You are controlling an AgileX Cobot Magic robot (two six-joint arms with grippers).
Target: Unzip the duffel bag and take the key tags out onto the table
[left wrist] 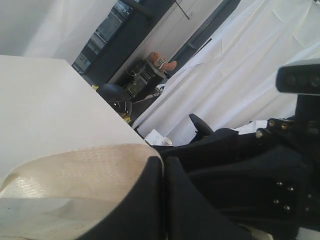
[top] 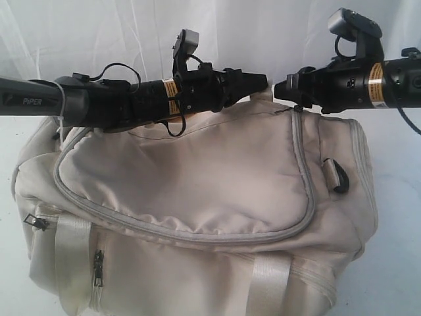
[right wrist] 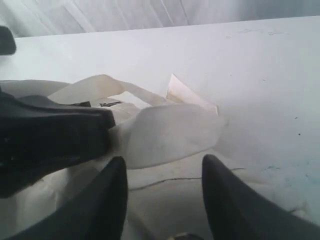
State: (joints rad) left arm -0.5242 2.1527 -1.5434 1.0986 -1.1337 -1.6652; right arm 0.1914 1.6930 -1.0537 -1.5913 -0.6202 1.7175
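Duffel bag [top: 197, 171] sits on the white worktop [top: 395, 263] and fills most of the exterior view. Its grey curved zipper [top: 301, 158] is shut all round the top flap. Key tags show in no view; I take them to be inside.

Step in hand, as I read it: getting hold of the zip pull. Both my hands meet tip to tip over the bag's far top edge, near the zipper end on my right arm's side.

- Left hand [left wrist: 163, 167]: fingers pressed together, cream webbing strap [left wrist: 75, 165] against one finger. Can't tell if it's pinched.
- Right hand [right wrist: 164, 160]: fingers well apart, nothing between them, bag fabric below.

To do it well: left anchors the fabric or strap just beside the zip end to tension the flap. Right closes on the pull only, not the tape, then follows the curve. A soft bag will likely bunch otherwise.

Views: the exterior gives the whole zipper line but hides the finger gaps. The right wrist view shows the open gap, plus a small dark piece that may be the pull, too blurred to say. All three views show the strap contact.
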